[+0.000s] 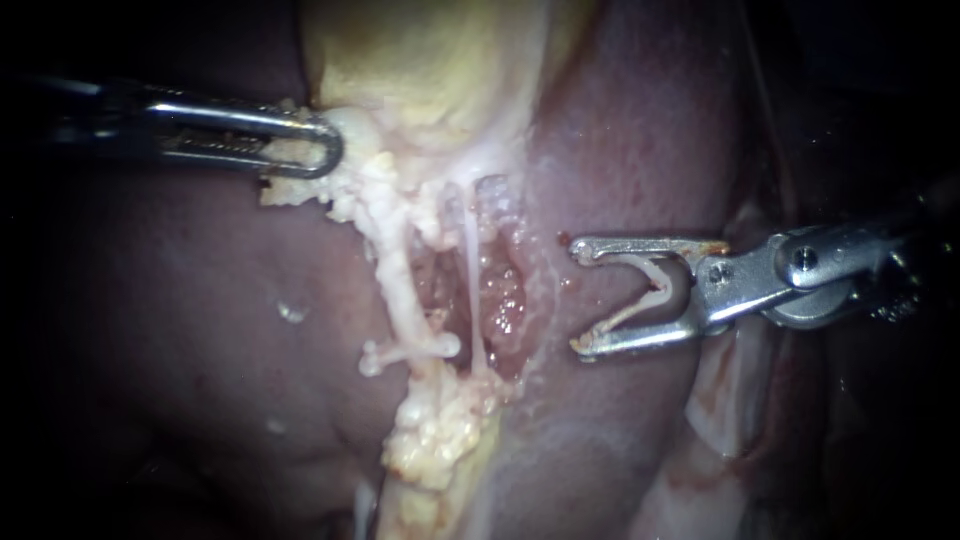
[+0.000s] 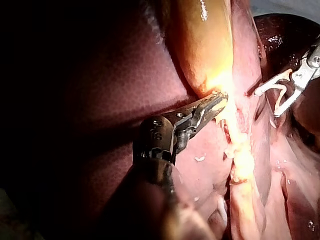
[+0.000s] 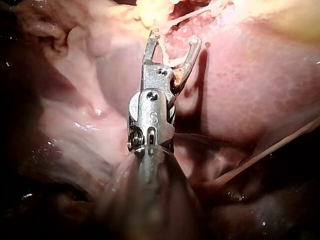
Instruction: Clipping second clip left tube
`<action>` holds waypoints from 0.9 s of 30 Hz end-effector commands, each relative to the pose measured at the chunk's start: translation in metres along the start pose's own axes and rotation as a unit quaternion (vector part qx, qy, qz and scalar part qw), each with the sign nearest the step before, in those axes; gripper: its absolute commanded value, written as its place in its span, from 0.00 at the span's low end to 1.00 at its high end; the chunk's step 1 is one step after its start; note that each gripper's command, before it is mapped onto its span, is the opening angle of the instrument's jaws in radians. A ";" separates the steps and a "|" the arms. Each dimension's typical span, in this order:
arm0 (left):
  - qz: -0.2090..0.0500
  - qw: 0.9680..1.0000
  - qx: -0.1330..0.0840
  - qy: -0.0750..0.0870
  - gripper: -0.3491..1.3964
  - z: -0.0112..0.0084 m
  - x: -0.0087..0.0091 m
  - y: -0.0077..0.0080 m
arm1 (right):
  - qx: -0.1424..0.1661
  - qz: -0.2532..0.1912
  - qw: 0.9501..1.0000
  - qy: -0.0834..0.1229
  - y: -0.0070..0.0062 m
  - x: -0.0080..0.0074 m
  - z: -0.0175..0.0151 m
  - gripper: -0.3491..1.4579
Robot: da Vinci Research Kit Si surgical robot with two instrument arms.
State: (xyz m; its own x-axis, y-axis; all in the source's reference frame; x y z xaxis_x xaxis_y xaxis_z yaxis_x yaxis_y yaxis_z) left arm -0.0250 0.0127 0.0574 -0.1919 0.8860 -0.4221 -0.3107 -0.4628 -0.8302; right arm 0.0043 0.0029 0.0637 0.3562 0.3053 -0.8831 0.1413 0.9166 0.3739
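Note:
The left tube is a pale cord running down from the gallbladder, with a white clip across its lower part. A thinner right tube hangs beside it. My right instrument stands to the right of both tubes, apart from them, its jaws spread wide around an open white clip seated between them; the right wrist view shows this clip too. My left instrument is shut on pale fatty tissue at the gallbladder's lower end.
Dark red liver lies to the left and right of the dissected bed. A lump of yellow fat sits below the clipped tube. A pale fold of tissue lies under my right instrument.

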 end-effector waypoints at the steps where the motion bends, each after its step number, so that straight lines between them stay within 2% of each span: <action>1: 0.000 1.000 0.000 0.001 0.00 0.0000 0.0000 0.0000 | 0.003 0.000 1.000 0.000 0.0000 0.0001 0.0002 0.47; 10: 0.001 1.000 0.000 0.001 0.00 0.0001 -0.0002 -0.0001 | 0.019 0.006 1.000 0.004 -0.0006 0.0013 0.0037 0.47; 20: 0.001 1.000 0.001 0.002 0.00 0.0003 -0.0003 -0.0001 | 0.033 0.021 0.999 0.003 -0.0006 0.0007 0.0082 0.46; 27: 0.001 1.000 0.001 0.002 0.00 0.0004 -0.0003 -0.0001 | 0.042 0.030 0.999 0.011 -0.0002 0.0008 0.0109 0.46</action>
State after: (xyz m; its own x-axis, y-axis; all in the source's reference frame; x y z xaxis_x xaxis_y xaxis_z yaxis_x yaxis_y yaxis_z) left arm -0.0253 0.0124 0.0577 -0.1893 0.8852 -0.4250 -0.3126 -0.4646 -0.8285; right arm 0.0150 0.0001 0.0661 0.3454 0.3654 -0.8644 0.2019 0.8706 0.4487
